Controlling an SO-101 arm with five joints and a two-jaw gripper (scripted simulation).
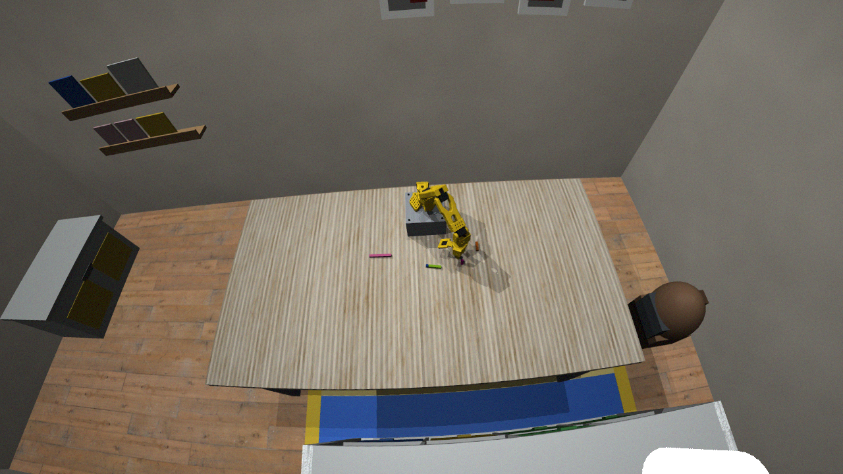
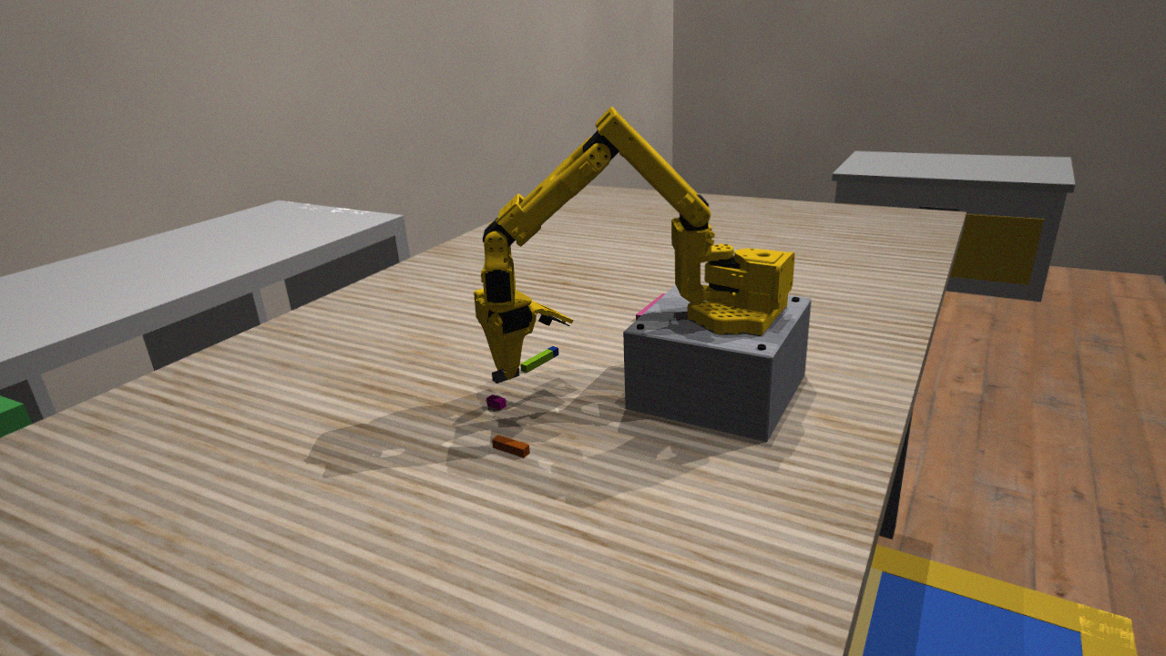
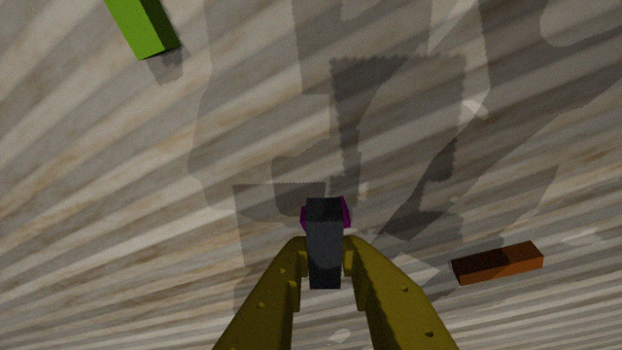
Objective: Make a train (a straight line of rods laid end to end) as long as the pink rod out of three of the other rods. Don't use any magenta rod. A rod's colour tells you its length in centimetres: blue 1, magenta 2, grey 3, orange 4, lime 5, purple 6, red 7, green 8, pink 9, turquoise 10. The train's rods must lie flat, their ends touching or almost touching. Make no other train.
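Seen from above, a lime rod [image 1: 435,266] [image 2: 538,359] [image 3: 146,29] lies flat, blue rod [image 1: 427,265] [image 2: 554,351] at its nine-o'clock end; pink [image 1: 380,255] [image 2: 650,305] lies toward nine, magenta [image 1: 462,261] [image 2: 496,403] [image 3: 346,214] three, orange [image 1: 477,245] [image 2: 510,445] [image 3: 498,262] two. A grey rod [image 2: 497,375] [image 3: 326,253] (dark in shade) is held aloft.
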